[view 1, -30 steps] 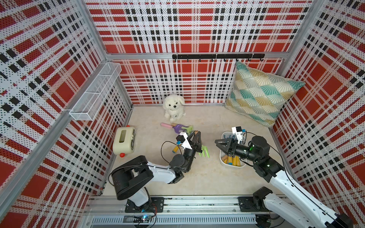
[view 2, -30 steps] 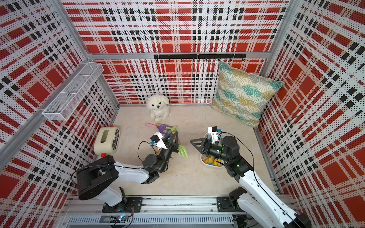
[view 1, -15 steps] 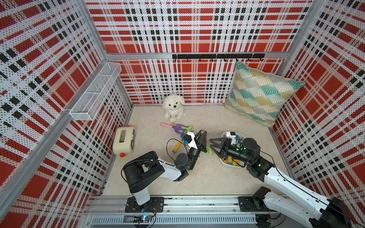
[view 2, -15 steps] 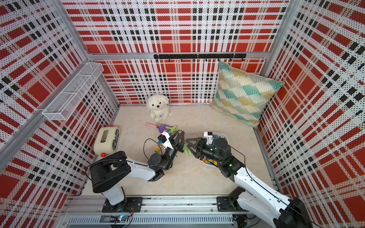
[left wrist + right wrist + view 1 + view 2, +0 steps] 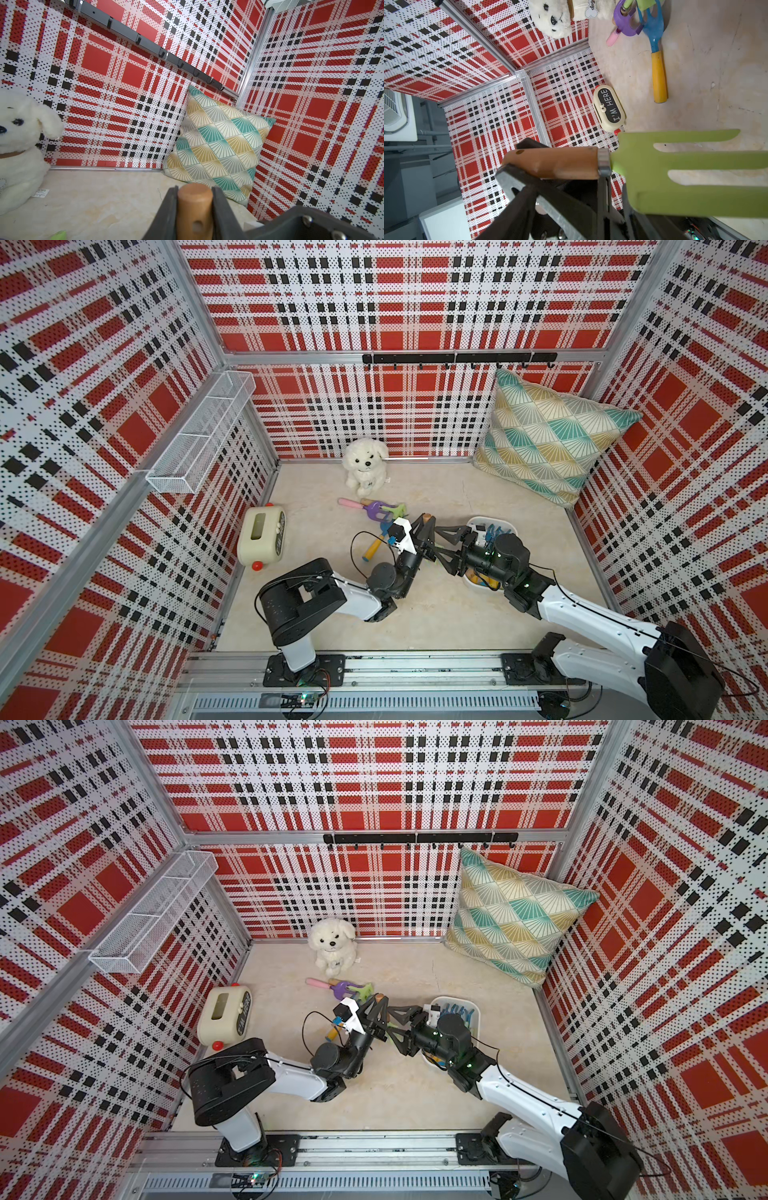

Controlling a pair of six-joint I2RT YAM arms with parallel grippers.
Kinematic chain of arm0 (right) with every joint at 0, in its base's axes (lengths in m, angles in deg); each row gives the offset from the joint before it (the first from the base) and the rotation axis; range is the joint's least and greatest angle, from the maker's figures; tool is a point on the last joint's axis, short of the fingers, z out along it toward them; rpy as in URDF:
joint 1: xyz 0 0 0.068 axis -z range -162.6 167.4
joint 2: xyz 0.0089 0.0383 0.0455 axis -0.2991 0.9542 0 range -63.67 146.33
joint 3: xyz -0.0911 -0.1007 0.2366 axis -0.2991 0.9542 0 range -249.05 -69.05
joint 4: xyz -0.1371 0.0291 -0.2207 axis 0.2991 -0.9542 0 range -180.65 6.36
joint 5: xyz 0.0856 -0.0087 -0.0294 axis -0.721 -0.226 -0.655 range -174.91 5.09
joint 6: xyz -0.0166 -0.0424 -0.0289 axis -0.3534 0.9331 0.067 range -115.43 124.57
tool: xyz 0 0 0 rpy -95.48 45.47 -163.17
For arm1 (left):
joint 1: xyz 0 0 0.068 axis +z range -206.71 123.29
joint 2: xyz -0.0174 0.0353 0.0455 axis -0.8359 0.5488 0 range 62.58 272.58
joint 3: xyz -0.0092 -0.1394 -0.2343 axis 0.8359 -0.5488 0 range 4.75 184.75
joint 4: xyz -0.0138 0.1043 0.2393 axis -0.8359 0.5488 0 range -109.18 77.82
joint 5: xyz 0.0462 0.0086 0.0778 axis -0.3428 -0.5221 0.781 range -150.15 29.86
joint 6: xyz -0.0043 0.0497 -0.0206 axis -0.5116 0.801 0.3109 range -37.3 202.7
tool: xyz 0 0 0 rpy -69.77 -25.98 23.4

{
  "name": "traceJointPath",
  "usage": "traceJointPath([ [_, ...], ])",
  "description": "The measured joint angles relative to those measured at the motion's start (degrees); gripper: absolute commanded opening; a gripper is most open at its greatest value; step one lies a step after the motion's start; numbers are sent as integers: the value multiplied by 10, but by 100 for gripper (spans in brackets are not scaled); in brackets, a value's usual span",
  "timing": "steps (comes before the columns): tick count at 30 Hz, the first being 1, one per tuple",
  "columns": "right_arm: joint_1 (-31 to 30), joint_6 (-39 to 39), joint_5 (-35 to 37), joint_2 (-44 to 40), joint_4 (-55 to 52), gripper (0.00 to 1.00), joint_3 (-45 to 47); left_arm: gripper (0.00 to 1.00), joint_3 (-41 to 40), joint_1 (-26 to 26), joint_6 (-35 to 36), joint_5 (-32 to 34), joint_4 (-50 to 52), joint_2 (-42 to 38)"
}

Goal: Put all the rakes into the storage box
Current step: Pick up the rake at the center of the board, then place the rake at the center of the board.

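Beside the storage box (image 5: 477, 1016), left tool (image 5: 194, 193) clamping rake (image 5: 675, 164) handle, right tool (image 5: 439, 544) spread wide

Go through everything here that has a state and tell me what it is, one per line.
rake: held off the floor by its wooden handle.
left gripper: shut on the rake's handle.
right gripper: open, beside the rake's green head.
storage box: on the floor, already holding other tools.
plush dog: sitting upright.
cushion: propped up on edge.
blue-and-yellow tool: lying flat on the floor.
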Motion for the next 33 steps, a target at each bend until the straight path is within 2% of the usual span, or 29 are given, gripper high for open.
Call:
traceJointPath([
  [3, -2, -15, 22, -2, 12, 55, 2, 0, -3, 0, -2, -4, 0, -2],
  [7, 13, -22, 36, -2, 7, 55, 9, 0, -27, -3, -10, -21, 0, -17],
  [10, 51, -9, 34, 16, 6, 54, 9, 0, -49, -12, -28, -38, 0, -33],
  [13, 85, 49, 7, 52, -24, 54, -13, 0, -62, -12, -51, -56, 0, -44],
  [16, 100, 162, -10, 76, -120, 60, -87, 0, -69, 19, -106, -85, 14, -68],
  [20, 100, 348, 11, 52, -242, 66, -173, 0, -43, 84, -185, -127, 154, -130],
  [24, 99, 497, 42, 8, -325, 71, -186, 0, 12, 117, -214, -177, 343, -161],
  [28, 99, 611, 47, 10, -386, 71, -185, 0, 98, 154, -205, -259, 566, -143],
  [31, 91, 667, 52, 28, -419, 72, -185, 0, 167, 181, -174, -281, 717, -101],
  [33, 81, 691, 57, 40, -435, 72, -185, 0, 183, 193, -151, -284, 782, -83],
])
